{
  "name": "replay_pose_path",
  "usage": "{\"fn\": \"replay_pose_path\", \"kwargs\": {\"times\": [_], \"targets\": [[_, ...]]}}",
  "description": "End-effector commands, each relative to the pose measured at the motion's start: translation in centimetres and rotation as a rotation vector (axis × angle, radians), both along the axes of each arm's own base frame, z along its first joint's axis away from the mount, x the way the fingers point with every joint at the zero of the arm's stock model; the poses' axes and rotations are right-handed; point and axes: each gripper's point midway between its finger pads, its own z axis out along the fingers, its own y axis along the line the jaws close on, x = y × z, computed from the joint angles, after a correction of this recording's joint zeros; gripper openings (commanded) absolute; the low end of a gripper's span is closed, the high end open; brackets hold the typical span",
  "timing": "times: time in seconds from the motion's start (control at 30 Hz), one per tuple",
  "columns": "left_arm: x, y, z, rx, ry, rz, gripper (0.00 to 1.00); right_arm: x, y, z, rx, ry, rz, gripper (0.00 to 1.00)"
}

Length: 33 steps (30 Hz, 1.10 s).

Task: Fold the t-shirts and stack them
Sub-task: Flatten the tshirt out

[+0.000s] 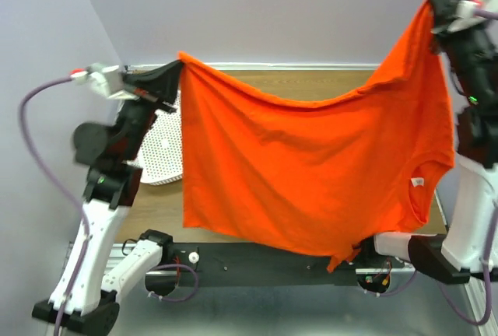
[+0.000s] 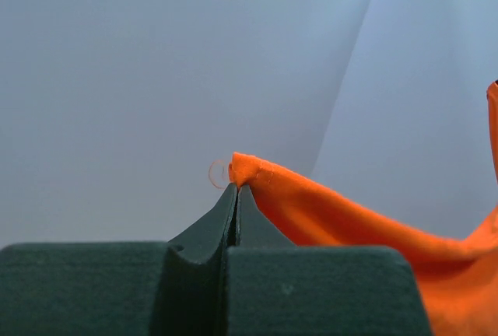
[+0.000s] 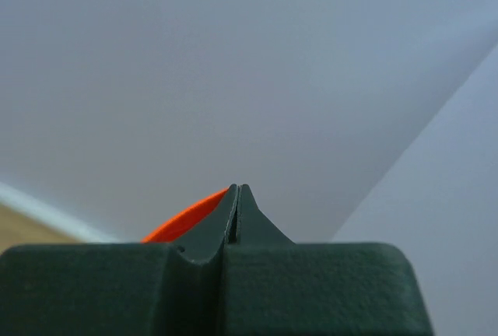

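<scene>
Bright orange-red short-sleeved cloth t-shirt (image 1: 311,173) is up in the air, stretched wide between both arms above the brown wooden table (image 1: 156,204).

Left gripper (image 2: 237,188): fingers pressed together, pinching one corner of the shirt right at the tips. A small nub of cloth and a loose loop of thread poke out past them. From there the fabric runs off to the right and down.

Right gripper (image 3: 238,188): fingers also pressed together. A sliver of orange shows just left of the tips, so it is clamped on the opposite corner. That corner is held higher than the left one.

The top edge sags between the two grips. The body hangs as a broad sheet, and its low point drops in front of the black rail at the near table edge. Can't tell if it touches the table.

The neck opening sits at lower right, with its small white neck label (image 1: 416,183) showing.

A white perforated plastic basket (image 1: 162,153) sits on the table behind the left arm, partly hidden by the shirt's left edge.
</scene>
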Motion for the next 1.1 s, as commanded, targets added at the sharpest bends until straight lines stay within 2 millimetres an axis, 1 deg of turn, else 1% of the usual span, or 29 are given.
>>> {"fn": "replay_pose_path", "kwargs": {"times": [0.0,0.03,0.07,0.1,0.13,0.17,0.2,0.23,0.27,0.3,0.33,0.37,0.4,0.43,0.47,0.5,0.57,0.6,0.67,0.7,0.73,0.77,0.8,0.87,0.9,0.93,0.97,1.03,1.07], "targets": [[5.7,-1.7,-5.6,0.002,0.112,-0.008,0.0,8.4,-0.1,-11.6,-0.04,0.295,-0.034,0.01],[8.3,-2.4,-7.8,0.015,0.16,0.002,0.0,9.5,-0.3,-12.7,-0.045,0.291,-0.044,0.01],[10.1,-2.5,-9.9,0.02,0.21,0.022,0.0,10.8,-0.5,-15.2,-0.048,0.33,-0.061,0.01],[11.5,-2.9,-11.3,0.027,0.24,0.027,0.0,12.1,-0.7,-17.6,-0.052,0.367,-0.069,0.01],[14.4,-3.7,-14.4,0.049,0.313,0.038,0.0,14.0,-1.1,-22.1,-0.061,0.435,-0.081,0.01],[16.0,-4.0,-16.1,0.055,0.355,0.051,0.0,14.9,-1.3,-24.2,-0.063,0.47,-0.08,0.01],[19.0,-4.8,-19.6,0.083,0.43,0.064,0.0,17.1,-1.8,-28.7,-0.059,0.548,-0.085,0.01],[20.5,-5.1,-21.3,0.096,0.471,0.078,0.0,18.1,-1.7,-30.7,-0.06,0.581,-0.072,0.01],[22.2,-5.3,-21.3,0.094,0.478,0.095,0.0,19.3,-1.3,-33.0,-0.064,0.619,-0.051,0.0],[25.0,-6.0,-25.9,0.13,0.571,0.11,0.0,20.4,-1.1,-35.0,-0.066,0.649,-0.039,0.01],[26.5,-6.2,-27.3,0.14,0.605,0.126,0.0,22.4,-0.8,-39.4,-0.069,0.732,-0.018,0.01],[28.4,-6.4,-26.9,0.137,0.619,0.144,0.0,23.8,-0.2,-40.4,-0.08,0.732,0.015,0.01],[30.5,-7.1,-31.7,0.176,0.711,0.15,0.0,24.9,-0.1,-41.8,-0.069,0.752,0.022,0.01],[31.6,-6.7,-34.0,0.193,0.78,0.188,0.0,27.4,0.0,-44.6,-0.058,0.79,0.027,0.01],[33.6,-6.8,-32.4,0.18,0.761,0.208,0.0,28.5,0.0,-45.6,-0.052,0.805,0.024,0.0],[35.0,-6.9,-36.3,0.209,0.834,0.225,0.0,29.6,0.1,-46.9,-0.027,0.828,0.022,0.01],[36.1,-6.5,-38.4,0.231,0.906,0.253,0.0,31.6,-0.1,-47.7,-0.003,0.831,0.008,0.01],[37.6,-6.3,-38.9,0.221,0.914,0.271,0.0,33.4,-0.2,-48.5,0.021,0.837,-0.001,0.0],[38.5,-5.6,-39.5,0.22,0.936,0.297,0.0,34.8,-0.3,-48.9,0.043,0.835,-0.012,0.01],[39.2,-5.3,-39.8,0.217,0.944,0.313,0.0,35.9,-0.2,-48.8,0.058,0.823,-0.01,0.01],[39.5,-4.6,-40.0,0.211,0.957,0.327,0.0,36.2,0.0,-49.1,0.067,0.828,-0.002,0.01],[39.8,-4.1,-40.2,0.211,0.961,0.34,0.0,36.6,0.1,-48.8,0.077,0.821,0.002,0.01],[40.2,-3.7,-39.9,0.204,0.958,0.353,0.0,36.9,0.3,-49.3,0.081,0.826,0.016,0.01],[40.3,-2.6,-40.4,0.195,0.972,0.375,0.0,37.2,0.8,-48.7,0.102,0.818,0.035,0.01],[40.1,-2.4,-40.3,0.191,0.972,0.378,0.0,37.4,0.8,-48.5,0.121,0.817,0.039,0.01],[40.3,-2.3,-39.7,0.179,0.942,0.368,0.0,37.4,0.9,-48.3,0.125,0.814,0.041,0.01],[39.8,-3.0,-40.0,0.187,0.939,0.318,0.0,37.4,0.9,-48.1,0.129,0.811,0.044,0.01],[39.2,-3.9,-38.0,0.188,0.887,0.254,0.0,37.3,0.9,-47.2,0.14,0.8,0.041,0.01],[39.2,-4.8,-36.2,0.184,0.824,0.203,0.0,36.6,0.4,-45.0,0.144,0.769,0.036,0.0]]}}
